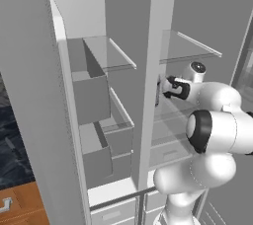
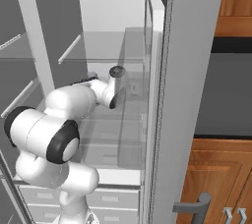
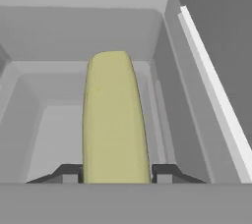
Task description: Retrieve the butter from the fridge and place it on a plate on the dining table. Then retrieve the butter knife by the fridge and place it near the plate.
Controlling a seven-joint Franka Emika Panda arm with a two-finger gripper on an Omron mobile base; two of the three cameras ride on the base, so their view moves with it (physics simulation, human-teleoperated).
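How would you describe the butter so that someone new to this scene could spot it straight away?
Start at the tall grey fridge, standing open with its white interior and clear shelves exposed. The arm reaches inside, and in the hand view the tool has a finger on either side of the butter. It is a pale-yellow stick with a rounded far end, the only coloured thing among grey and white walls.

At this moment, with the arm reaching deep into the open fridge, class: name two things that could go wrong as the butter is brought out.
1. The tool pinches only the near end of the butter; the long free end could swing or slip loose.
2. The butter is close to a walled white bin and a clear shelf; a careless lift may knock either.
3. The fridge door stands close beside the arm and could be clipped on withdrawal.
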